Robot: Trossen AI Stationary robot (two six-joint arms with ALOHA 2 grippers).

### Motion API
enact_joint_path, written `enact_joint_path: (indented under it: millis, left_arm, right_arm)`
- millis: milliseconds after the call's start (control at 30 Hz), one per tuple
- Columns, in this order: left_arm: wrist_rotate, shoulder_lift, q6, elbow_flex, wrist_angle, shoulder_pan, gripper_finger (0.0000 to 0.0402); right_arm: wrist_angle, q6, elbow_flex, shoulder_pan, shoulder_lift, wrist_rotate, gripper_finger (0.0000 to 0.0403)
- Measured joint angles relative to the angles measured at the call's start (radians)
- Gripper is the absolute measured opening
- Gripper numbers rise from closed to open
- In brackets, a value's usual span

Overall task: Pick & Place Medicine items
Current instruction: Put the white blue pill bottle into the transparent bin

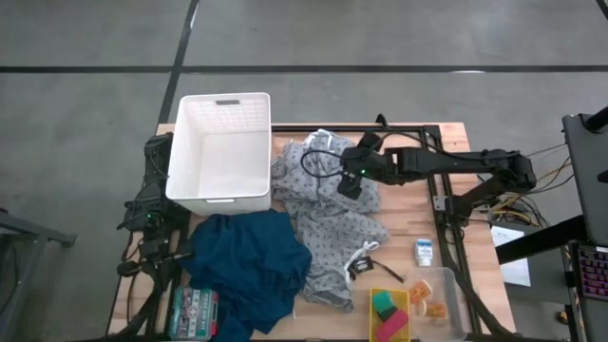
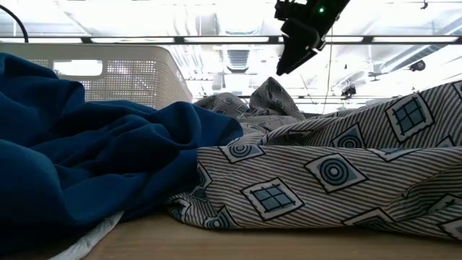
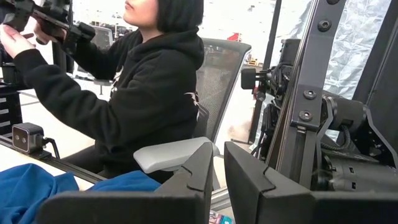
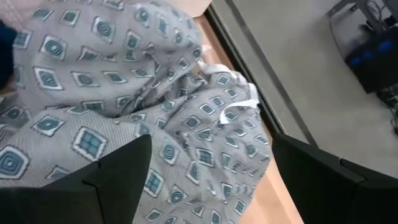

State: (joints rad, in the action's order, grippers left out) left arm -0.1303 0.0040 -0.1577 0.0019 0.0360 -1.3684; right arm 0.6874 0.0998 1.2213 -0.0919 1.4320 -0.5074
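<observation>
The medicine items lie at the table's near right. A small white carton with blue print [image 1: 425,252] lies flat on the wood. A few orange bottles with white caps sit in a clear tray. My right gripper [image 1: 348,184] hangs open over the far part of a crumpled grey patterned cloth [image 1: 328,218], clear of it [image 2: 290,63]; its wrist view shows only that cloth [image 4: 155,93] between the spread fingers. My left gripper [image 3: 215,177] is shut and holds nothing, parked level at the table's left edge [image 1: 152,204].
A white basket [image 1: 218,147] stands at the far left. A blue cloth [image 1: 252,271] lies beside the grey one. Green and pink blocks [image 1: 388,315] sit next to the clear tray. A green-and-white box [image 1: 193,312] lies near left. A person [image 3: 143,93] sits beyond the table.
</observation>
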Motion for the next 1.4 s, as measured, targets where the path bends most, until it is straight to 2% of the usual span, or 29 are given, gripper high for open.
enact_joint_path:
  millis: [433,567,767,1000,1100,1300,1400]
  left_arm:
    - [0.000,0.000,0.000,0.000,0.000,0.000,0.0047]
    - [0.000,0.000,0.000,0.000,0.000,0.000,0.0047]
    - [0.000,0.000,0.000,0.000,0.000,0.000,0.0047]
    - [0.000,0.000,0.000,0.000,0.000,0.000,0.0047]
    - [0.000,0.000,0.000,0.000,0.000,0.000,0.0047]
    - [0.000,0.000,0.000,0.000,0.000,0.000,0.0047]
    - [0.000,0.000,0.000,0.000,0.000,0.000,0.0047]
  right_arm:
    - [0.006,0.029,0.004,0.007,0.024,0.036,0.0327]
    - [0.144,0.038,0.038,0.007,-0.001,0.059,0.0327]
    - [0.415,0.235,0.108,0.007,-0.023,0.074,0.0327]
    - [0.656,0.494,0.186,0.007,-0.025,0.314,0.0327]
    - [0.733,0.559,0.203,0.007,-0.025,0.383,0.0327]
    - [0.888,0.557,0.195,0.012,-0.025,0.449,0.0327]
    - [0.882,0.524,0.172,0.030,-0.030,0.465,0.0327]
